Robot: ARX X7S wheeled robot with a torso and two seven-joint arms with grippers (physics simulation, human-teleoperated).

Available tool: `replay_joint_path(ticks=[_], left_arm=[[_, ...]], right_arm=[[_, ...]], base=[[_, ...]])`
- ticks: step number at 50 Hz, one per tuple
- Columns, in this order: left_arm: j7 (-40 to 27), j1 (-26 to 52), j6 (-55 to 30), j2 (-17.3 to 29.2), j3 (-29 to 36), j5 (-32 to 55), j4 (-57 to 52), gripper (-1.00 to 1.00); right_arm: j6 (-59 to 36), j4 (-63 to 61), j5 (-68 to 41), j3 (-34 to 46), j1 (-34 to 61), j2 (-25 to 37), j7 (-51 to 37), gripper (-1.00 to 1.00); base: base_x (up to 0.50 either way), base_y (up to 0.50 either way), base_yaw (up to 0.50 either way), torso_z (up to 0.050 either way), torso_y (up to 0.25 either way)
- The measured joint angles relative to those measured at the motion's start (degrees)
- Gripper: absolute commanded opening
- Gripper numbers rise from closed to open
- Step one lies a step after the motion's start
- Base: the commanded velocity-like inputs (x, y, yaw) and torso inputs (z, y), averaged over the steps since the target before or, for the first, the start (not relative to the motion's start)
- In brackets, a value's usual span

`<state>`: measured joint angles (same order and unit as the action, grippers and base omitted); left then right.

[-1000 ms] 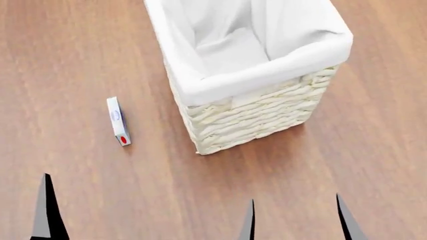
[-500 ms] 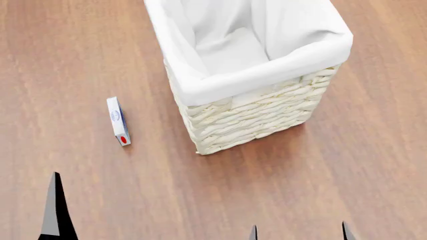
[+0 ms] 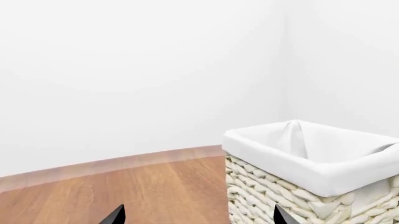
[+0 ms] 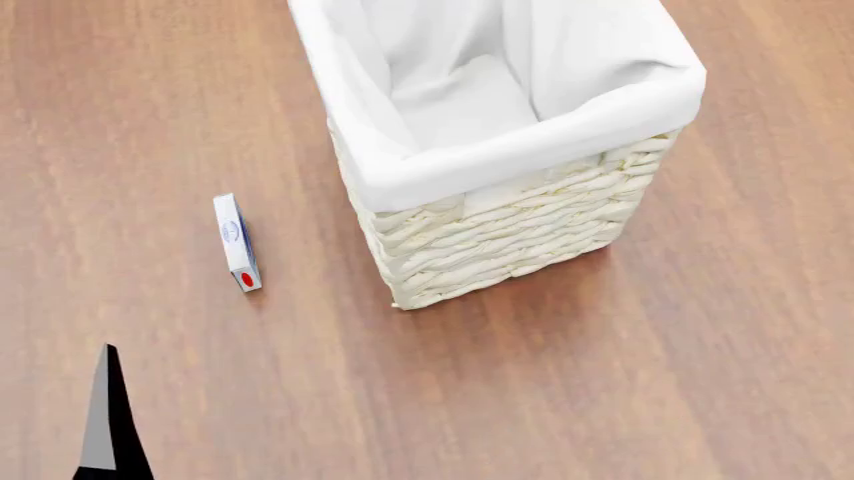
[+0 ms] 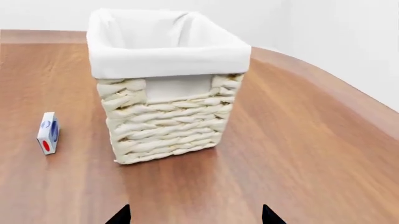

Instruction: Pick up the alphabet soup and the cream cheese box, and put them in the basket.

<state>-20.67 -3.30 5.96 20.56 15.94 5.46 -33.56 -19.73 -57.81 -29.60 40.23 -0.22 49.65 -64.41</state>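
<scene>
Nearest the robot, one dark fingertip (image 4: 107,415) of the left gripper (image 3: 196,215) stood up from the bottom-left corner of the head view, above bare wood. In the left wrist view that gripper's two dark tips showed set well apart, with nothing between them. The right gripper (image 5: 194,215) did not appear in the head view; its own wrist camera showed two dark tips likewise spread wide, empty, pointing toward the basket (image 5: 167,116) across open wood.

Farther out on the wooden surface (image 4: 667,380), the cream cheese box (image 4: 236,242) lay on its narrow side toward the left edge, its red-oval end turned toward the robot, apart from both grippers and well clear of the basket's left wall.

To the right of it, the basket (image 4: 514,235) stood upright, its white cloth liner (image 4: 534,150) folded over the rim. What could be seen of its inside showed only the liner. The alphabet soup could not be seen in any view.
</scene>
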Motion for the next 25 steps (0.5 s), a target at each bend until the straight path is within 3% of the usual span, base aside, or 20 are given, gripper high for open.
replay_joint_path(ticks=[25], left_arm=[[-0.2,0.2,0.8,0.3,0.3,0.5,0.9,1.00]], right_arm=[[4.6,4.3,-7.3,1.6,-2.7,2.4,-2.4,1.00]], base=[[0.00,0.00,0.00,0.000,0.000]])
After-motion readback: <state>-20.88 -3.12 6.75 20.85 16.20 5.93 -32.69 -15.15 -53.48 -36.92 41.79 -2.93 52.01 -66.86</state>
